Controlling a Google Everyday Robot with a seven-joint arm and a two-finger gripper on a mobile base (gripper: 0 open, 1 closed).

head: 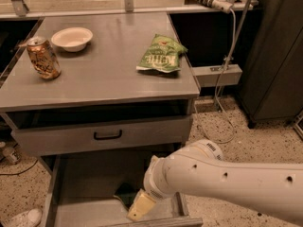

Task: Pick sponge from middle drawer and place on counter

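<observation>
The sponge [125, 193] shows as a small dark green patch on the floor of the open middle drawer [90, 178], near its front right. My gripper [138, 208] hangs from the white arm [222, 178], which reaches in from the lower right. It is down inside the drawer, just right of and in front of the sponge, and it hides part of the sponge. The grey counter [104, 72] is the cabinet top above.
On the counter stand a drink can [42, 56] at the left, a white bowl [72, 38] behind it and a green chip bag [161, 55] at the right. The upper drawer front with a black handle [108, 135] juts out above the open drawer. A dark cabinet [274, 56] stands to the right.
</observation>
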